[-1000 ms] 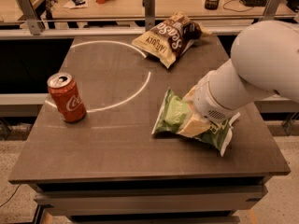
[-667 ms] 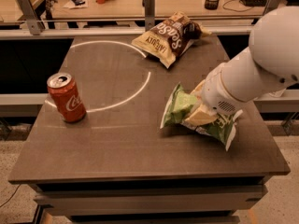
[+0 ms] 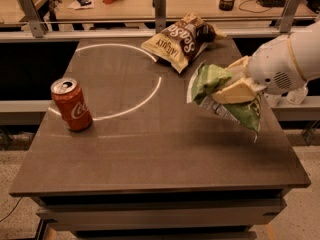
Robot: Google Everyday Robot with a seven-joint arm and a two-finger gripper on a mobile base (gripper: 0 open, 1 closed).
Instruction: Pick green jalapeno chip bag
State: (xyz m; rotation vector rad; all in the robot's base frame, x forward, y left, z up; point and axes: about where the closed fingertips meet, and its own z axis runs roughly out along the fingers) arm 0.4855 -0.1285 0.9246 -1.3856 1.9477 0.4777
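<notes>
And the green jalapeno chip bag (image 3: pixel 216 84) is up! A second ago it lay crumpled on the surface (image 3: pixel 150 154) near the right edge, with the white arm (image 3: pixel 287 64) bearing down over it. Now it hangs in the air, clamped in the pincer (image 3: pixel 236 79), above the right side of the surface and nearer the far right corner than before. One cream finger (image 3: pixel 238 91) presses across the front of the bag and the other shows just above it, so the pincer is closed tight on the foil. The bag tilts, its upper end bulging toward the middle of the surface and its lower end drooping toward the right edge, with a white sealed strip showing at the bottom. The arm has pulled back to the right, so far less of it covers the surface than a moment ago. Everything else has held its place: the red cola can (image 3: pixel 72 105) stands upright near the left edge, just beside the white ring (image 3: pixel 131 110) painted on the surface, and the cream-and-brown chip bag (image 3: pixel 181 40) lies at the far edge, close to the lifted bag but apart from it.
</notes>
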